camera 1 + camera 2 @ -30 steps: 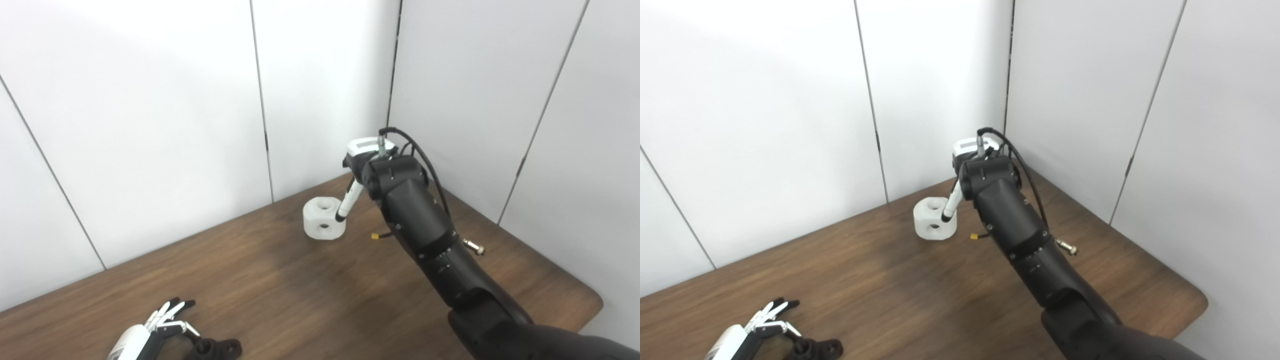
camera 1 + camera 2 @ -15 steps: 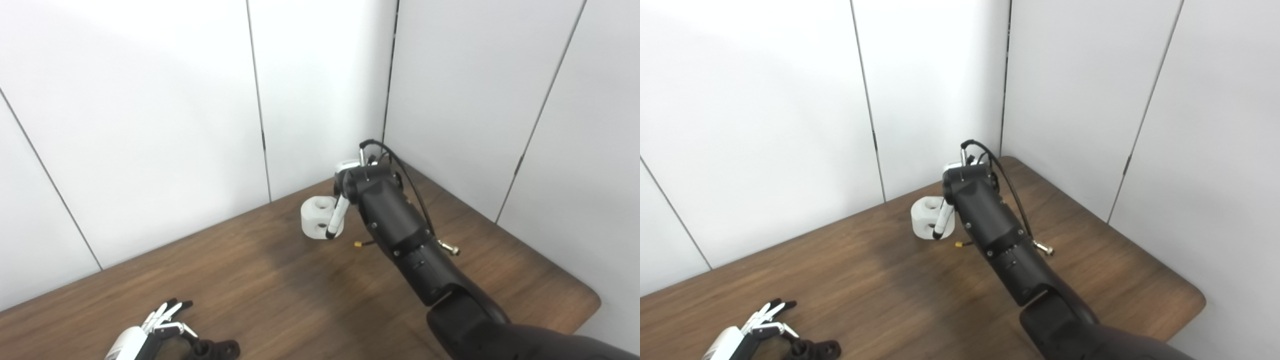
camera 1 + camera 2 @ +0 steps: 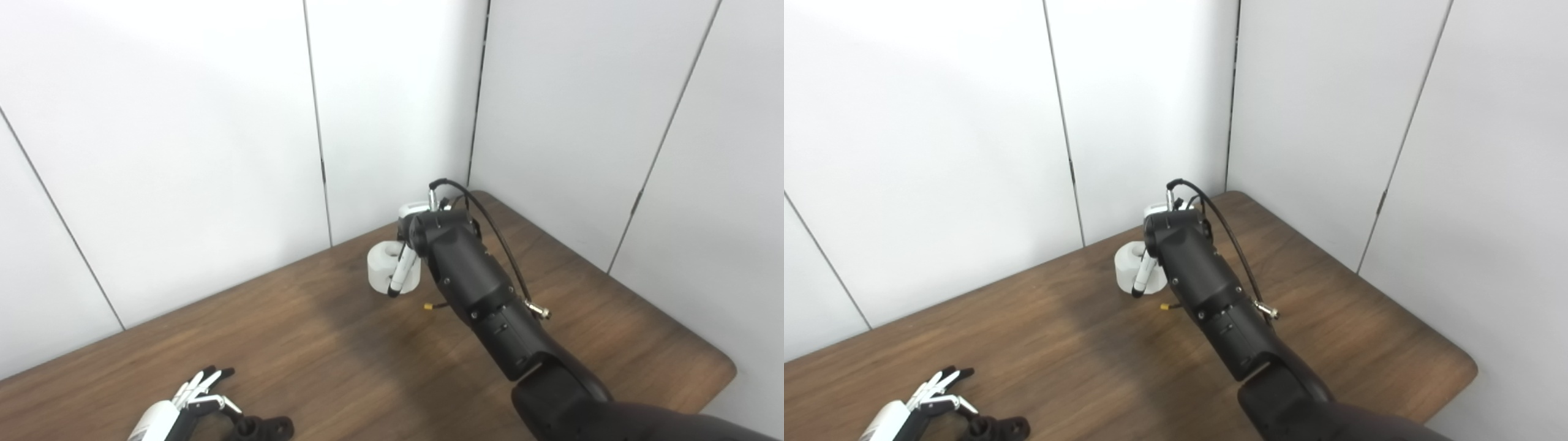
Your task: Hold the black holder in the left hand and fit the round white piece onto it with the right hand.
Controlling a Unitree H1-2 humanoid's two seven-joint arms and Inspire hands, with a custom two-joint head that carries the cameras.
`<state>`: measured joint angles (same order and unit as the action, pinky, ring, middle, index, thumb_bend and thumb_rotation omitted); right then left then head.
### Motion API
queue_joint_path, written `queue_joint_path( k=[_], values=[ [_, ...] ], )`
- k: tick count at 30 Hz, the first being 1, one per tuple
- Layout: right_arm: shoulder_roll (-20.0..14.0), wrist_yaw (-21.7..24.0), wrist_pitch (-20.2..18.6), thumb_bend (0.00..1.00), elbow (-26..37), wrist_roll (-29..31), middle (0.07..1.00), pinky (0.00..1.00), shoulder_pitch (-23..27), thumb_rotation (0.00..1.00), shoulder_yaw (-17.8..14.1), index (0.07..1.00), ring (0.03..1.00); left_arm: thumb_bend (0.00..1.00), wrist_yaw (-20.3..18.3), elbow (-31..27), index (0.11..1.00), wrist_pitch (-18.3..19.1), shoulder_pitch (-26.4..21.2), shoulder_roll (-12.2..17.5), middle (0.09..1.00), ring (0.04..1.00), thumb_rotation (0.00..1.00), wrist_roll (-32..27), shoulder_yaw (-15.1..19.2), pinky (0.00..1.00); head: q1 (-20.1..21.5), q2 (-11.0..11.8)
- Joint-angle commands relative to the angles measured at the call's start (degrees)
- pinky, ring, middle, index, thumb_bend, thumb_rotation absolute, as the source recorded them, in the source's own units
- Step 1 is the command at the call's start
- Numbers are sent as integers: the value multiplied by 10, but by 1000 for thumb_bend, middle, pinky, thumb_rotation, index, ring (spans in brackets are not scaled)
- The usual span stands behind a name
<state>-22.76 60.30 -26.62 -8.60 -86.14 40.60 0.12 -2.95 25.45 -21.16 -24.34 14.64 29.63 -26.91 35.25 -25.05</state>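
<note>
Black, glossy right arm [image 3: 484, 294] carries a looping black cable [image 3: 490, 220]; both hands show white-and-black fingers [image 3: 401, 272].

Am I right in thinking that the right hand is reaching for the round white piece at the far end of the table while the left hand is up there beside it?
Not quite. The right hand is at the round white piece at the far end of the table, but the left hand is at the near edge, by the black holder, as the left eye view shows.
</note>
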Motion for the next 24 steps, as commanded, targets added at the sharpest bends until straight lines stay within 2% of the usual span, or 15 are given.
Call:
queue_joint_path(
  k=[1, 5, 10, 12, 17, 20, 24],
  values=[
    [-13, -29, -3, 940, 11, 7, 979, 899, 18, 363, -3, 743, 996, 523, -33, 31, 484, 43, 60, 16, 936, 1000, 53, 22, -14, 1000, -1, -2],
    [-13, -64, -3, 928, 11, 23, 954, 892, 10, 341, -5, 719, 973, 523, -31, 32, 484, 42, 62, 15, 933, 1000, 53, 22, -14, 1000, -4, -4],
    [2, -165, -3, 881, 12, 41, 904, 819, -8, 264, -21, 709, 910, 523, -29, 27, 484, 41, 65, 15, 930, 1000, 53, 21, -12, 1000, -8, -8],
    [6, -202, -3, 857, 12, 46, 889, 829, -16, 223, -21, 659, 903, 523, -28, 26, 484, 38, 66, 15, 929, 1000, 53, 20, -11, 1000, -9, -10],
    [5, -276, -2, 826, 2, 68, 839, 842, -29, 179, -11, 571, 873, 523, -29, 18, 484, 38, 71, 15, 928, 1000, 52, 17, -8, 1000, -13, -13],
    [2, -309, -2, 816, -6, 87, 819, 817, -36, 171, -1, 572, 841, 523, -28, 17, 483, 37, 72, 14, 927, 1000, 53, 16, -7, 1000, -15, -15],
    [-2, -382, 0, 823, -23, 111, 780, 776, -49, 158, 13, 578, 800, 523, -25, 17, 484, 34, 73, 14, 927, 1000, 53, 19, -7, 1000, -19, -17]
  ],
)
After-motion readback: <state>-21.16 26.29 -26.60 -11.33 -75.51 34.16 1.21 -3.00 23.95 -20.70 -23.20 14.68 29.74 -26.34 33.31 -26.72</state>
